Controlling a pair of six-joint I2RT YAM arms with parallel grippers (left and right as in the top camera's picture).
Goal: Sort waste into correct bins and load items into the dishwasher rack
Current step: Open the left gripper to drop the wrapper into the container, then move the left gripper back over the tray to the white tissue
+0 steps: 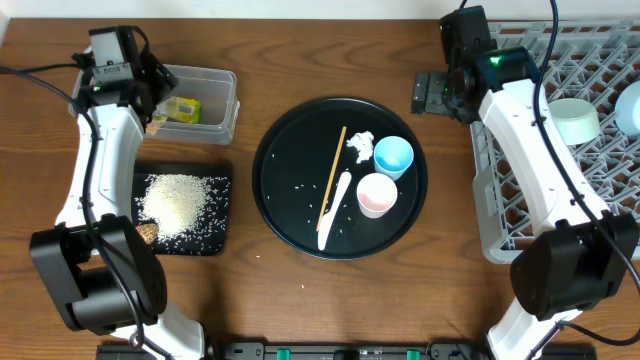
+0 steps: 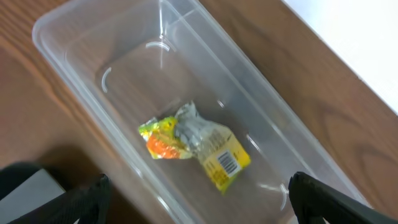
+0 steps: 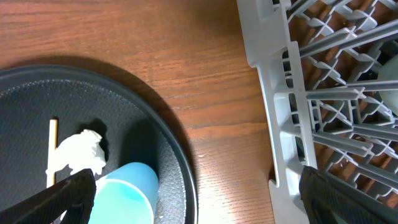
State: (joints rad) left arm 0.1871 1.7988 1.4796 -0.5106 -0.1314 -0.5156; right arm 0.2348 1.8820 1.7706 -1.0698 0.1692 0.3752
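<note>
The yellow-green wrapper (image 2: 193, 146) lies inside the clear tub (image 2: 155, 81), which stands at the back left (image 1: 222, 90). My left gripper (image 2: 199, 205) hangs open and empty just above the tub. Rice (image 1: 180, 200) and a brown lump (image 1: 148, 233) lie on the black rectangular tray (image 1: 215, 240). The blue cup (image 1: 393, 157), pink-white cup (image 1: 377, 194), tissue (image 1: 360, 145), chopstick (image 1: 332, 175) and spoon (image 1: 333, 210) sit on the round tray. My right gripper (image 3: 205, 199) is open and empty over the table between the blue cup (image 3: 124, 196) and the grey rack (image 3: 273, 106).
The round black tray (image 1: 290, 130) fills the table's middle. The mint-white bowl (image 1: 575, 120) and light-blue bowl (image 1: 630, 108) sit in the rack (image 1: 500, 215) at the right. Bare wood lies between tray and rack.
</note>
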